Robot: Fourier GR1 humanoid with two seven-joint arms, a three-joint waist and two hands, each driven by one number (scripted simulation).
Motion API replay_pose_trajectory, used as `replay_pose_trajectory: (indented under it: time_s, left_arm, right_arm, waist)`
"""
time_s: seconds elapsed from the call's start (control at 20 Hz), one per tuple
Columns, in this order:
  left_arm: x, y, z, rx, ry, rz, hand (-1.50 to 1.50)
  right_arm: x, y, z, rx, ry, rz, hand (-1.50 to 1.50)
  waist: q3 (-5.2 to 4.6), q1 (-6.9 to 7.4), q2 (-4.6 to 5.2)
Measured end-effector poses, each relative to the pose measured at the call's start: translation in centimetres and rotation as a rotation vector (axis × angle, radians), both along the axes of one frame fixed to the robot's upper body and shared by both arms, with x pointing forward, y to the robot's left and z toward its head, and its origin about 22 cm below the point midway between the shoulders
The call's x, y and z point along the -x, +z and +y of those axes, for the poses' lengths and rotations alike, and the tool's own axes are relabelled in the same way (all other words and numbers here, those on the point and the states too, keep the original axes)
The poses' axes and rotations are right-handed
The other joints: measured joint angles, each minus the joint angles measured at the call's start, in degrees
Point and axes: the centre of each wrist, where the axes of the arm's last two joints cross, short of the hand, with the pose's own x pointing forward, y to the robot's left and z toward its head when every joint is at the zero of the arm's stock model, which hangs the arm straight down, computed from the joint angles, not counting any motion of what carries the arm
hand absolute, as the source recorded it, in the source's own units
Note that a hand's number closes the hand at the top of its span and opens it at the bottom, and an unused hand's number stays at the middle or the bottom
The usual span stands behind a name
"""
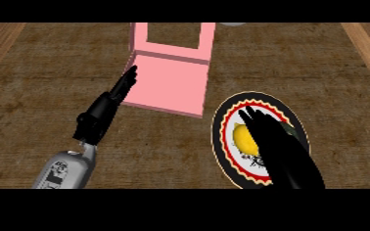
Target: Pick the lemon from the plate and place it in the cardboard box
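Lemon [243, 138], round, yellow, on scallop-edged plate [230, 108]

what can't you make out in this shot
All in the head view:
- lemon: its right part is hidden under the right hand; whether the hand touches it cannot be told.
- plate: its middle and lower right rim are covered by the same hand.
- pink box: its far end is cut off by the top edge.
- grey thing: it is mostly cut off at the top edge and cannot be identified.

box [171, 76] at worktop [57, 78] middle-back, plate [224, 125] right of it and nearer, lemon [242, 136] on plate, partly under right hand [280, 149], left hand [107, 106] just beside box's left edge
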Motion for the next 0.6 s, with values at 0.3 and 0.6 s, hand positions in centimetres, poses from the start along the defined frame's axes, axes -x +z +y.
replay_pose_trajectory:
  time_s: [0.3,0.6]
  left_arm:
    - [-0.1,-0.1,0.5,0.000,-0.005,-0.006,0.00]
    - [-0.2,0.0,0.4,-0.009,-0.004,-0.001,0.00]
  right_arm:
    - [-1.3,-1.8,-0.7,-0.006,0.009,-0.034,-1.50]
    - [-2.3,-3.1,-0.4,0.017,0.012,-0.020,-1.50]
  waist:
    - [0.00,0.01,0.00]
    - [0.00,0.01,-0.01]
